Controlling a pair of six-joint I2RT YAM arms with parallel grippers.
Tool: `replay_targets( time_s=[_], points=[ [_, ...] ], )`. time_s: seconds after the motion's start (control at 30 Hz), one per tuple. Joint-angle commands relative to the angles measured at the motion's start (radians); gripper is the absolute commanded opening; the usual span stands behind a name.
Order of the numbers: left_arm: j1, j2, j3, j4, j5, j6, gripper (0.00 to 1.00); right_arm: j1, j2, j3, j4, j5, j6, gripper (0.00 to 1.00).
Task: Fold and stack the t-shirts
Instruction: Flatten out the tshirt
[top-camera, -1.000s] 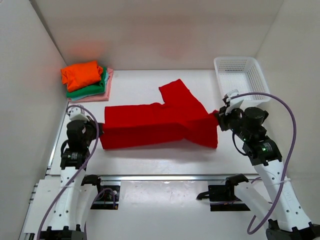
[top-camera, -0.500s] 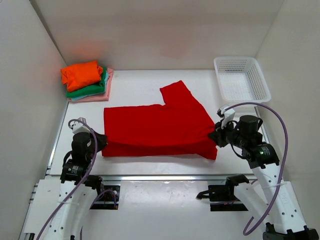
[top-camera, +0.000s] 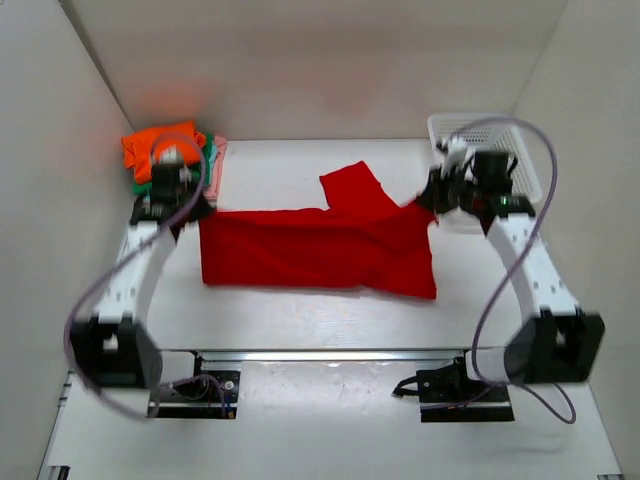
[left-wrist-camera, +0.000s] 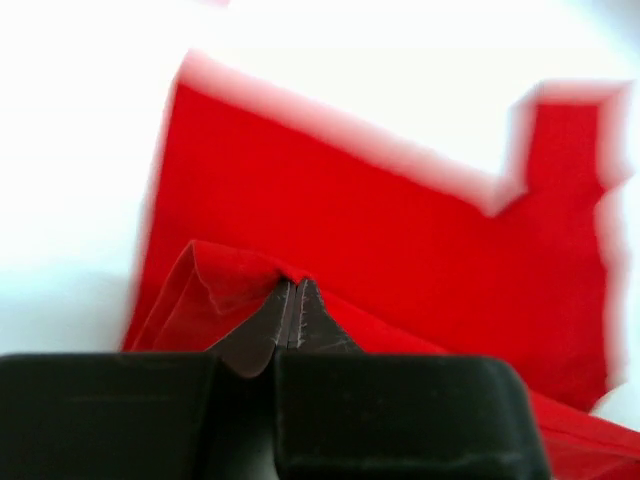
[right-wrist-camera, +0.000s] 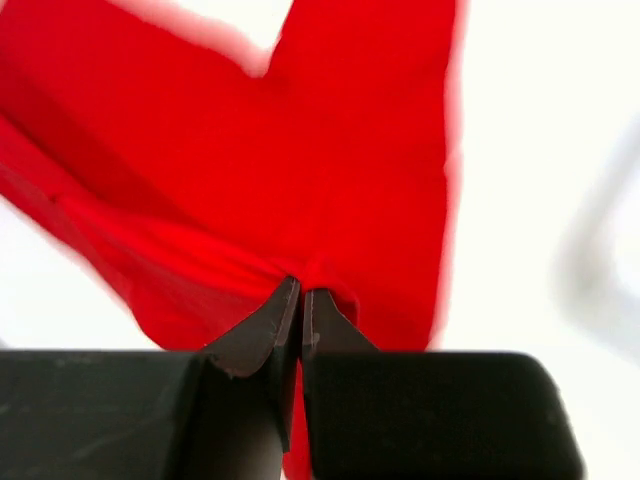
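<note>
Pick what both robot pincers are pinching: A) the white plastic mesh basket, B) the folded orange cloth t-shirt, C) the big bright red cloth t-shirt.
C: in the wrist views, the left pincer and the right pincer are each shut on a fold of the big bright red cloth t-shirt.

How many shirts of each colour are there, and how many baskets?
red t-shirt: 1
orange t-shirt: 1
green t-shirt: 1
light blue t-shirt: 1
pale pink t-shirt: 1
white mesh basket: 1
Total: 6
</note>
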Motion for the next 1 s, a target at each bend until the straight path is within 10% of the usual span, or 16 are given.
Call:
replay_targets(
  time_s=[0.0, 0.13, 0.23, 0.37, 0.53, 0.97],
  points=[
    [0.011, 0.288, 0.552, 0.064, 0.098, 0.107, 0.0, -0.048, 0.205, 0.411, 0.258, -0.049, -0.042, 0.0],
    [0.026, 0.586, 1.113, 0.005, 0.203, 0.071, 0.0, -0.102, 0.436, 1.021, 0.186, -0.07, -0.065, 0.0],
    [0.055, 0.619, 1.347, 0.051, 0.243, 0.027, 0.0, -0.177, 0.45, 1.073, 0.351, -0.198, 0.056, 0.0],
    [0.059, 0.419, 1.029, 0.149, 0.225, 0.085, 0.0, -0.173, 0.429, 1.031, 0.277, -0.198, 0.009, 0.0],
    [0.073, 0.19, 0.342, 0.459, 0.197, 0.019, 0.0, -0.154, 0.23, 0.451, 0.467, -0.165, 0.039, 0.0],
    [0.05, 0.039, -0.319, 0.446, 0.194, -0.123, 0.0, -0.019, -0.22, -0.518, 0.528, 0.095, 0.289, 0.0]
  ],
)
